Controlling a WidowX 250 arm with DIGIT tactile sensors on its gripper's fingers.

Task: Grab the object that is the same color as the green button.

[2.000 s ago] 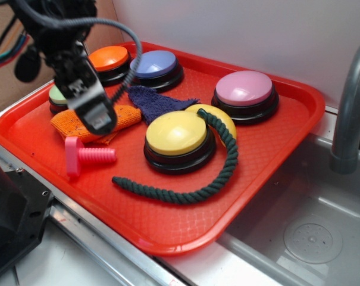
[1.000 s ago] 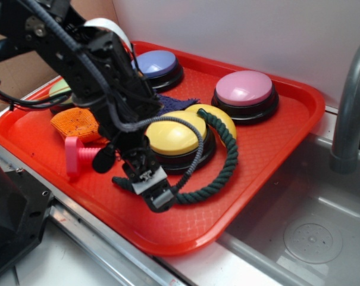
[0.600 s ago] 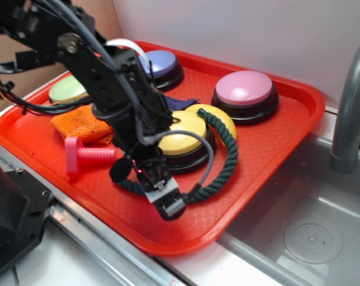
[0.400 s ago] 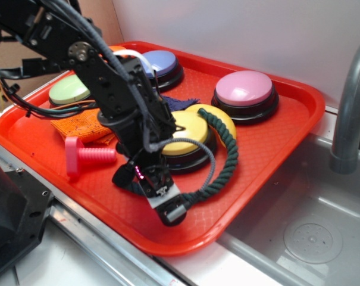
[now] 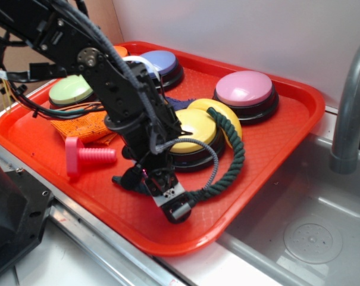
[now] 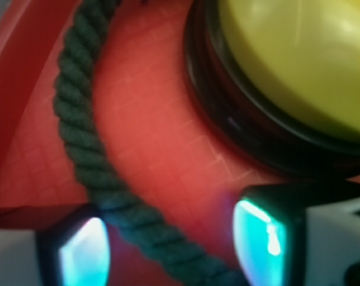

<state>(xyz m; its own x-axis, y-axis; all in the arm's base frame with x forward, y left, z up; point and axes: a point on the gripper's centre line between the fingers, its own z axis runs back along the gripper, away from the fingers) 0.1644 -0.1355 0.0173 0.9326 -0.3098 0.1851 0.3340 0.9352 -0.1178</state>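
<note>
While the gripper (image 5: 171, 199) sits low over the tray (image 5: 275, 137), the rope (image 6: 78, 137) runs between its two fingers (image 6: 84, 253), crossing the gap at a slant: from close against the left finger it passes toward the base of the right one, and ahead of the fingers it curves away along the tray floor. Its long axis here lies across the line joining the fingers, so a closing squeeze looks set to catch it sideways. The fingers stand wide, apart on either side of the rope and not yet pressed on it, though the left one seems to touch it. In the exterior view the rope (image 5: 230, 158) loops from the fingers around the right side of the yellow button (image 5: 194, 128). That button is just ahead of the right finger, a smooth hard dome on a black base. The rope is dark green, twisted in thick strands, soft and limp. The green button (image 5: 72, 89), a pale glossy dome, is well behind the arm, beside the orange cloth (image 5: 84, 125). The tray is red plastic with a fine grid texture
</note>
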